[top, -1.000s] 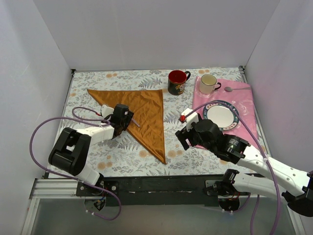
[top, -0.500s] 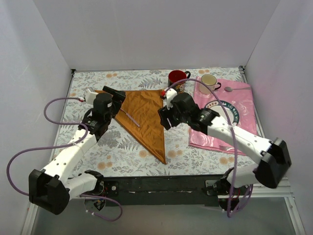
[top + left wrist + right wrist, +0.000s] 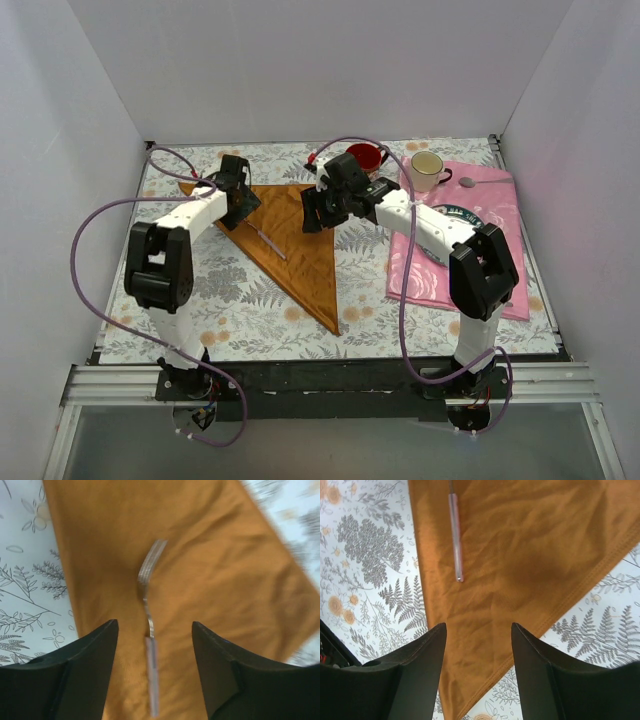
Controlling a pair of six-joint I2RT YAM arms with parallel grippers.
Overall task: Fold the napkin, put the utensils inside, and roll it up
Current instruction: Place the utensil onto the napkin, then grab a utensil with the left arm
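The rust-orange napkin (image 3: 300, 245) lies folded into a triangle on the floral table cover. One silver fork (image 3: 268, 241) lies on its left part. My left gripper (image 3: 243, 203) hovers open and empty over the fork. In the left wrist view the fork (image 3: 149, 630) lies between the open jaws (image 3: 154, 624) on the napkin (image 3: 210, 575). My right gripper (image 3: 313, 214) is open and empty over the napkin's right part. The right wrist view shows its gripper (image 3: 478, 625) above the napkin (image 3: 520, 555), with the fork handle (image 3: 455, 540) farther off.
A red mug (image 3: 365, 158) stands just behind the right gripper. A cream mug (image 3: 427, 170), a patterned plate (image 3: 468, 222) and a small spoon (image 3: 468, 183) sit on the pink cloth (image 3: 440, 280) at the right. White walls enclose the table.
Both arms have swung away from the near side toward the far end of the napkin. The left gripper stayed near the fork, the right went over the napkin's right part. The napkin and fork stayed put.
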